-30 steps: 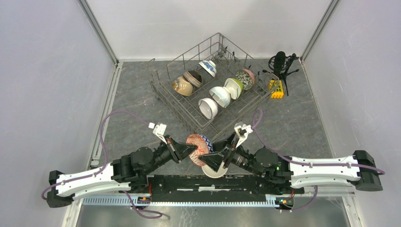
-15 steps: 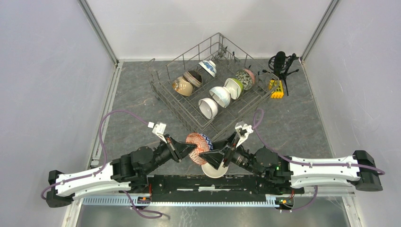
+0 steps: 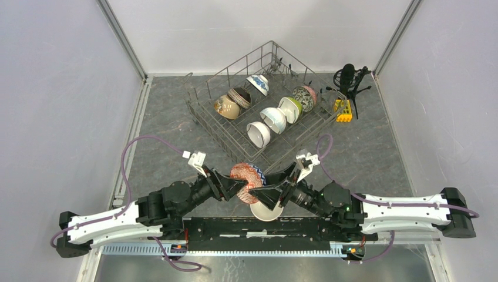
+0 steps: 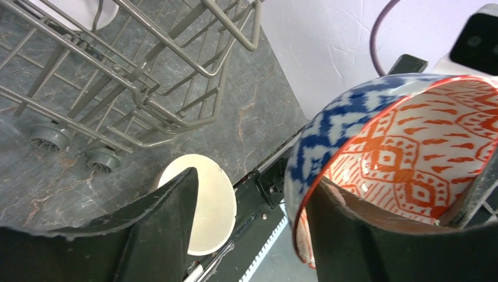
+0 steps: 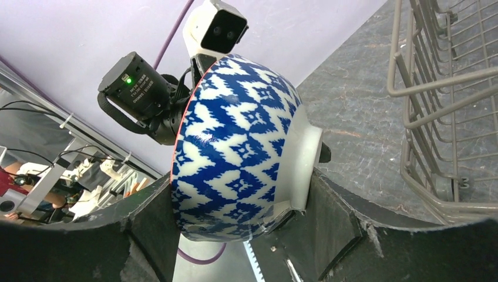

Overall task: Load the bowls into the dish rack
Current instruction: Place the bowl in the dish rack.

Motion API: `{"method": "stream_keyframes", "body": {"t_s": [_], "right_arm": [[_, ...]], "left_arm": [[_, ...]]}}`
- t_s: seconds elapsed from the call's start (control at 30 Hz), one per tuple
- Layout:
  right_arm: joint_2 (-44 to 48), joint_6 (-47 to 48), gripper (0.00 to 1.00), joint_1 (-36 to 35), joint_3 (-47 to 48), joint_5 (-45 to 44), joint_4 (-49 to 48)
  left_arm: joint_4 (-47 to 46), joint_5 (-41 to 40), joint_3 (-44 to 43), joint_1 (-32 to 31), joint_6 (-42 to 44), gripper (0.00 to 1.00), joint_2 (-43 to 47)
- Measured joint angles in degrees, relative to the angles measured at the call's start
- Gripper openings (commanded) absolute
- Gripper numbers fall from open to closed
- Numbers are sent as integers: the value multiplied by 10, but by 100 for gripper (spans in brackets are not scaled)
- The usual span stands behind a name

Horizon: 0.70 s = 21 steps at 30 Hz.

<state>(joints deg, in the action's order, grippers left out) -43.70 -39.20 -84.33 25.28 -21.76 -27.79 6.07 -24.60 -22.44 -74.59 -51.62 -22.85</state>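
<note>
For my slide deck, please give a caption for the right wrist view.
Right claw closed on the blue-and-white bowl, with the dish rack at the picture's right edge.

My left arm (image 3: 117, 220) and right arm (image 3: 399, 211) run from white shells near the bases into black joint housings, each trailing a looping purple cable (image 3: 125, 170). The left end effector (image 4: 252, 188) and right end effector (image 5: 238, 182) have matte-black fingers (image 4: 158, 235) with rough edges and a small white camera block (image 3: 197, 158), and I see a green light (image 5: 128, 78) on one black housing
</note>
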Motion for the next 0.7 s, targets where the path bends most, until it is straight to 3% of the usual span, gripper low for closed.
{"method": "stream_keyframes", "body": {"t_s": [0.27, 0.53, 0.7], "right_arm": [[5, 47, 0, 0, 34, -46, 27], [-4, 128, 0, 5, 91, -106, 71], [-38, 186, 0, 43, 159, -116, 99]], "left_arm": [[42, -14, -35, 0, 1, 100, 3], [63, -24, -119, 0, 49, 100, 9], [83, -23, -188, 0, 97, 100, -11]]}}
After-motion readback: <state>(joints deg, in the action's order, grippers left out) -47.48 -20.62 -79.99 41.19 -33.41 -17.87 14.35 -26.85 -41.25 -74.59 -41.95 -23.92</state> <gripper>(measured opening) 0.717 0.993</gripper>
